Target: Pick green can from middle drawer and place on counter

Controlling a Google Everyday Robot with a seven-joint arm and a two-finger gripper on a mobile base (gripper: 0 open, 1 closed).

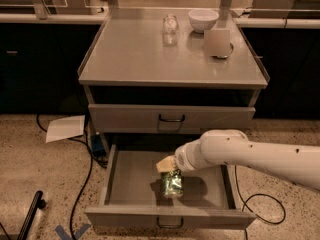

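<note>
The green can (172, 184) stands upright in the open middle drawer (131, 180), near the middle and toward its front. My gripper (168, 168) hangs at the end of the white arm (235, 151), which reaches in from the right. It sits right over the can's top, touching or nearly touching it. The wrist hides how it meets the can. The grey counter (135, 49) forms the cabinet top above.
A glass jar (170, 23), a white bowl (203, 19) and a flat grey square (216, 42) stand at the counter's back. A closed drawer (172, 118) sits just above the open one. Paper (65, 128), cables (82, 184) and a black bar (30, 216) lie on the floor at left.
</note>
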